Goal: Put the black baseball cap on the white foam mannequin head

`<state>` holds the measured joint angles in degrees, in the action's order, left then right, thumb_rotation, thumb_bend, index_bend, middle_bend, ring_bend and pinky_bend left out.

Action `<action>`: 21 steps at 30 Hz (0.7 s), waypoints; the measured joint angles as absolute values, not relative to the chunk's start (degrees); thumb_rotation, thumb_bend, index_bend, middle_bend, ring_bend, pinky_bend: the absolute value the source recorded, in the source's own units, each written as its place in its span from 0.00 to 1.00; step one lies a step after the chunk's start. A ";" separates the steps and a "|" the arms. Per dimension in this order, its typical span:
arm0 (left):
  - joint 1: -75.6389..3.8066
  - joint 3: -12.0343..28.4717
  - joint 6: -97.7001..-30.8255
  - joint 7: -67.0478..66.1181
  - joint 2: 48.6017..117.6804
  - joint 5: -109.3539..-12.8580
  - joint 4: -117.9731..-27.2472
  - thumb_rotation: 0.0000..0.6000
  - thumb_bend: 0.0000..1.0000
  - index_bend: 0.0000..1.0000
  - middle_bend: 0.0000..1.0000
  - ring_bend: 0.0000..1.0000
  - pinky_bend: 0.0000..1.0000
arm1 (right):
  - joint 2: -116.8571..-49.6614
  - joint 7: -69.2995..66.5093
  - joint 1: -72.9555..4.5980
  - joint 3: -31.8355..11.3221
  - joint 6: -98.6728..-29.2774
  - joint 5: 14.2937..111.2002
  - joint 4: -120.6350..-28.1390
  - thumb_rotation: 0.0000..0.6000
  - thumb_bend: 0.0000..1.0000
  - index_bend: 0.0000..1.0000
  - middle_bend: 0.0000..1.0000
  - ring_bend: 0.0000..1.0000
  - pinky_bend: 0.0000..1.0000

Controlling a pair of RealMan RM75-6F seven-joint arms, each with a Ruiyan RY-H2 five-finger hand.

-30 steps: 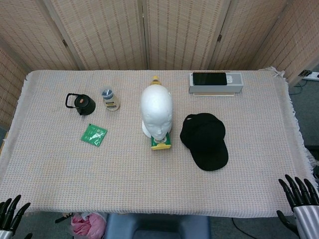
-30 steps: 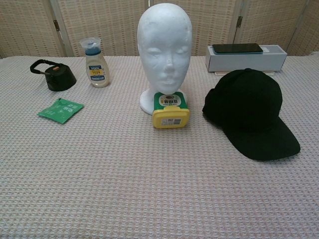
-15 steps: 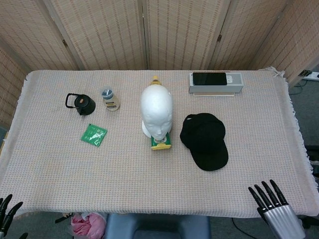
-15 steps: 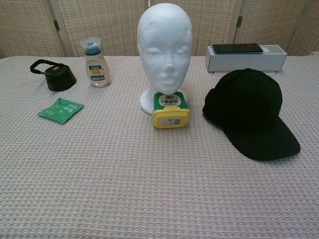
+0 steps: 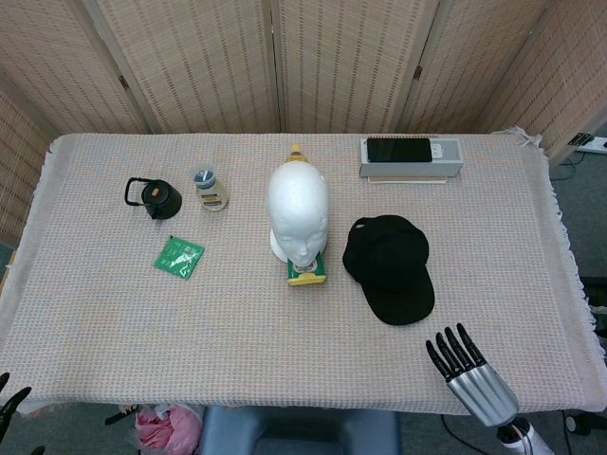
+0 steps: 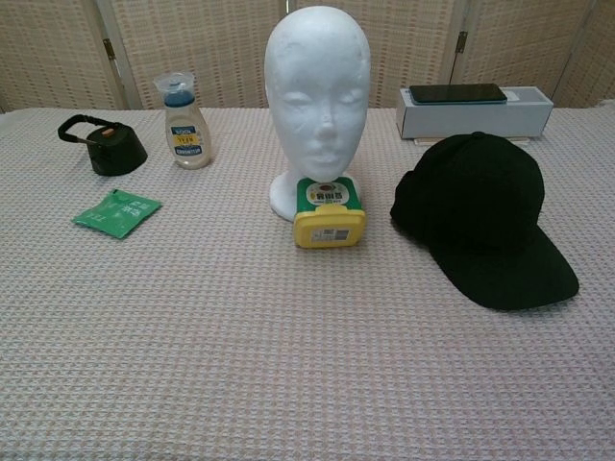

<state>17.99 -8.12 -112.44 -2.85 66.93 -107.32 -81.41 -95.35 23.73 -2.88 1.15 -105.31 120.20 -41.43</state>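
Fingers (image 5: 453, 349) of the right hand (image 5: 471, 377) spread, holding nothing; left hand (image 5: 8, 403) mostly cut off, its state unclear. One black cap (image 5: 389, 266) lies on the tabletop (image 5: 237, 322) beside one mannequin head (image 5: 298, 210).

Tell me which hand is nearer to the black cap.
Right. The right hand hovers open at the table's near edge, just beyond the black cap's brim; the left hand barely shows at the far near-left corner.
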 measured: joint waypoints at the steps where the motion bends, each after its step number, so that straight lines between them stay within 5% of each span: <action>1: 18.13 -8.26 -112.64 -2.72 66.85 -107.39 -81.43 1.00 0.07 0.20 0.06 0.04 0.14 | -95.95 24.01 -3.76 1.00 -105.06 120.07 -40.35 1.00 0.13 0.27 0.29 0.22 0.21; 21: 18.09 -7.53 -113.41 0.25 65.47 -106.79 -81.79 1.00 0.07 0.20 0.06 0.04 0.14 | -108.57 19.45 -11.36 2.48 -99.53 112.96 -20.69 1.00 0.13 0.27 0.31 0.24 0.22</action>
<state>18.09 -7.53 -113.41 0.25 65.47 -106.79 -81.79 -108.57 19.45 -11.36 2.48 -99.53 112.96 -20.69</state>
